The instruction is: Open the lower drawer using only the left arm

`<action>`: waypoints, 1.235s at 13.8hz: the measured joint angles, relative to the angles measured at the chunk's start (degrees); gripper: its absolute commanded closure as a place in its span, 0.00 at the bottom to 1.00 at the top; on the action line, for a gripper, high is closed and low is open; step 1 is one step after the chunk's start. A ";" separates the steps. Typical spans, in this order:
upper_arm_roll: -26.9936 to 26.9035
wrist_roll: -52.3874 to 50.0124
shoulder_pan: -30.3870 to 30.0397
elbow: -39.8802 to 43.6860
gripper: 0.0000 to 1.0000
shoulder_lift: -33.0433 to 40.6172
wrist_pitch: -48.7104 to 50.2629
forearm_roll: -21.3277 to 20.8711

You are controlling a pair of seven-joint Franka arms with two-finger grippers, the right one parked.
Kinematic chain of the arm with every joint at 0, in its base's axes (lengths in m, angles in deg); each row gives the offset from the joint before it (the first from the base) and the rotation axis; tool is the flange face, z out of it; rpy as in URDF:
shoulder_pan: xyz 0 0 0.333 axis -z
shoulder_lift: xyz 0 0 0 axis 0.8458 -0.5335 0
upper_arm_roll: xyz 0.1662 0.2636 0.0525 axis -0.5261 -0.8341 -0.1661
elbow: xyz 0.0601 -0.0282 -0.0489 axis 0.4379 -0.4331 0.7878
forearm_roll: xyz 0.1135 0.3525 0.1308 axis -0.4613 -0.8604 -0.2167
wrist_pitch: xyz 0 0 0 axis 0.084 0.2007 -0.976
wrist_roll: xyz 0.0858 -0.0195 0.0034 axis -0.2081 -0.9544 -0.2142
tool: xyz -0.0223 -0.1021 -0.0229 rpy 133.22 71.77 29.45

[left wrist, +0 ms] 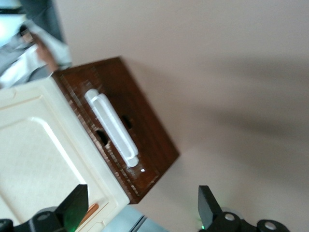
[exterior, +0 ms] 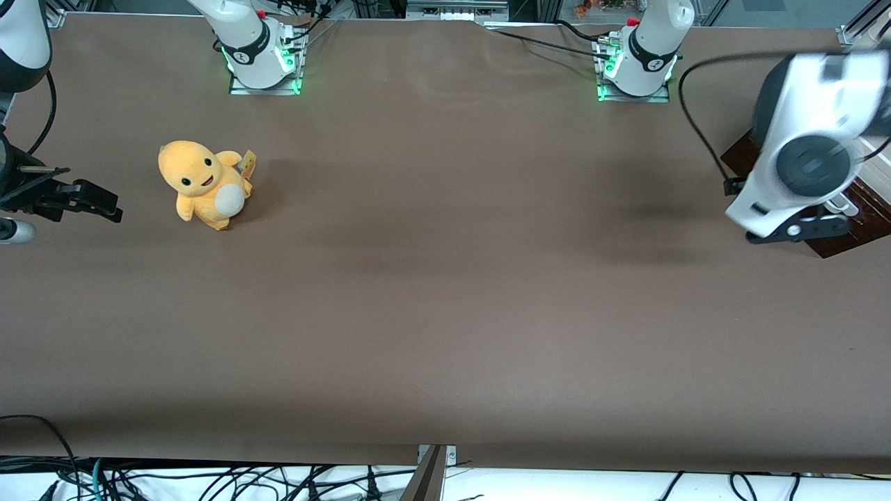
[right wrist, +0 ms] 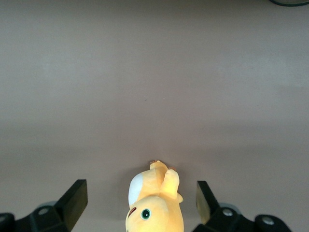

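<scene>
Drawer [left wrist: 126, 126] sits closed at the working arm's end of the table [exterior: 445, 313], under the cream top [left wrist: 36, 145]. Gripper [left wrist: 140, 210] hovers above it, fingers [left wrist: 76, 207] spread wide, holding nothing. Best approach: drop lower, straddle the handle [left wrist: 112, 128] squarely across its bar, then pull straight out.

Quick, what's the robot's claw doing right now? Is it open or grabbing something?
Left arm's gripper: open, holding nothing, hovering above the cabinet near the lower drawer's handle, not touching it yet.
</scene>
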 measured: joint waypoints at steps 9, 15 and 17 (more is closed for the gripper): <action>1.07 -23.75 0.98 -12.62 0.00 -9.20 2.76 -13.74; 0.86 -30.94 -6.74 -19.23 0.00 -11.47 1.81 -25.74; 0.84 -33.29 -9.23 -19.62 0.00 -12.25 1.31 -27.20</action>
